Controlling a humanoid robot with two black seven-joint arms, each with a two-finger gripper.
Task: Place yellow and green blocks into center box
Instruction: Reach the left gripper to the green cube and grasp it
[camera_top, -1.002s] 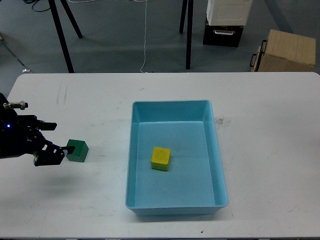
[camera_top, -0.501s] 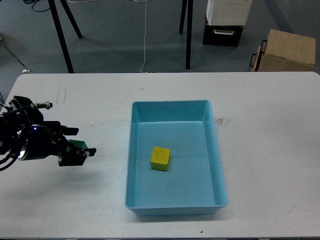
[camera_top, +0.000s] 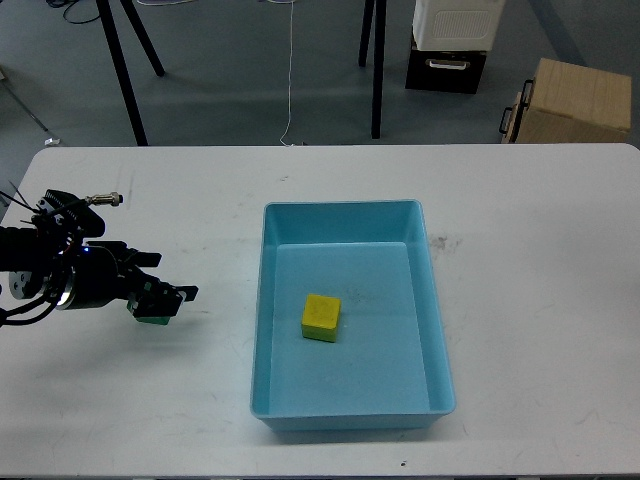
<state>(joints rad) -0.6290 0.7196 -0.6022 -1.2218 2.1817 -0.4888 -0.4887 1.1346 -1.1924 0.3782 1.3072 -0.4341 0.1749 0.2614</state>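
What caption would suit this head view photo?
Left gripper around the green block on the white table; yellow block in blue tray.

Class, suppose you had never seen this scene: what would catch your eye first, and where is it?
The blue tray in the middle of the white table stands out first, with the yellow block lying inside it. Next comes the black left tool at the left, its fingers around the green block.
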